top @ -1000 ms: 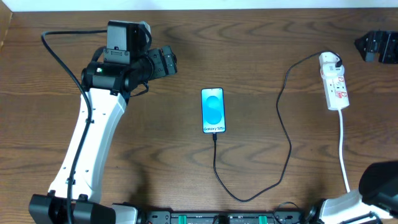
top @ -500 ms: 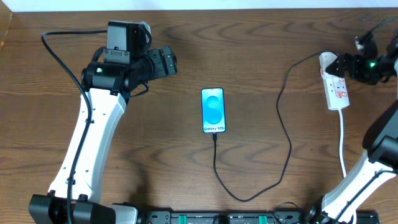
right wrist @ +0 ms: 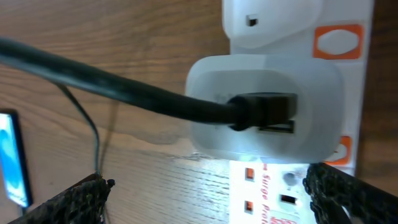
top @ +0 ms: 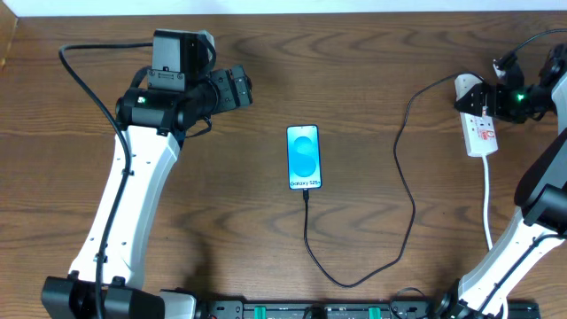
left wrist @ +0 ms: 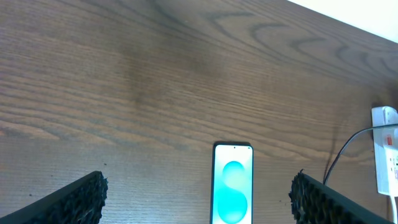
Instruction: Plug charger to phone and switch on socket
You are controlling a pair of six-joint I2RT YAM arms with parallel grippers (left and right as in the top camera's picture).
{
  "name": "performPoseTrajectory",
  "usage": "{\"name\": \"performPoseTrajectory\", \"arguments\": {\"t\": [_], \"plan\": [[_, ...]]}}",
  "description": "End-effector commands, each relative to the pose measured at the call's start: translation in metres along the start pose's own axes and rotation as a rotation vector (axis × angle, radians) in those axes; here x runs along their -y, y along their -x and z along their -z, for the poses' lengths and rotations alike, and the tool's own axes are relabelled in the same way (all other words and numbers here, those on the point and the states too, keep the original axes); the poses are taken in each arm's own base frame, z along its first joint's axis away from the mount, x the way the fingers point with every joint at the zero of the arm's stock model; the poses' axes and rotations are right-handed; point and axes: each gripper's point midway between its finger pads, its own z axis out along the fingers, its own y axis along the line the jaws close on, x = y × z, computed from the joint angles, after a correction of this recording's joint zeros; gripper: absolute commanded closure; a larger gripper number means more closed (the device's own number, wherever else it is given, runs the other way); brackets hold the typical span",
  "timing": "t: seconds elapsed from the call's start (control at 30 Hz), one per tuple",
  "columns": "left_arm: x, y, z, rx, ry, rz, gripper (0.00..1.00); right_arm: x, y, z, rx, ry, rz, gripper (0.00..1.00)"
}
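Note:
The phone (top: 303, 158) lies screen up at the table's middle, its blue screen lit; it also shows in the left wrist view (left wrist: 232, 186). The charger's black cable (top: 403, 186) meets the phone's bottom edge, loops toward the front and runs up to a white adapter (right wrist: 264, 106) plugged into the socket (top: 481, 128). My right gripper (top: 481, 99) hovers open over the socket's far end; in its wrist view the fingers (right wrist: 211, 199) straddle the strip (right wrist: 280, 193). My left gripper (top: 239, 89) is open and empty, far left of the phone (left wrist: 199, 205).
The socket's white cord (top: 489, 213) runs from the strip toward the front right edge. The charger cable's loop (top: 354, 282) lies near the front edge. The socket also shows at the right edge of the left wrist view (left wrist: 385, 158).
My right arm has come in from the right edge to over the socket's far end. The left arm, phone and cable have not moved.

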Motion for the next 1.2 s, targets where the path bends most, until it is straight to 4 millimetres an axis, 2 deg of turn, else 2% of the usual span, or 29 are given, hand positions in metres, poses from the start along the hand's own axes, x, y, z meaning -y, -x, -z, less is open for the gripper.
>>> {"name": "performPoseTrajectory", "arguments": {"t": [0.0, 0.47, 0.77, 0.9, 1.17], "plan": [[-0.002, 0.003, 0.002, 0.009, 0.009, -0.007, 0.06, 0.007, 0.001, 0.002, -0.008, -0.065, 0.023, 0.01], [-0.002, 0.003, 0.002, 0.008, 0.010, -0.007, 0.06, 0.008, 0.007, 0.000, 0.015, -0.069, 0.009, 0.01], [-0.002, 0.003, 0.002, 0.008, 0.010, -0.006, 0.06, 0.000, 0.006, -0.020, 0.021, -0.054, 0.016, 0.01], [-0.002, 0.003, 0.002, 0.008, 0.010, -0.006, 0.06, -0.002, -0.001, -0.034, 0.010, -0.048, -0.012, 0.01], [-0.002, 0.003, 0.002, 0.008, 0.010, -0.007, 0.06, -0.006, -0.010, -0.038, -0.020, -0.037, -0.024, 0.01]]}}
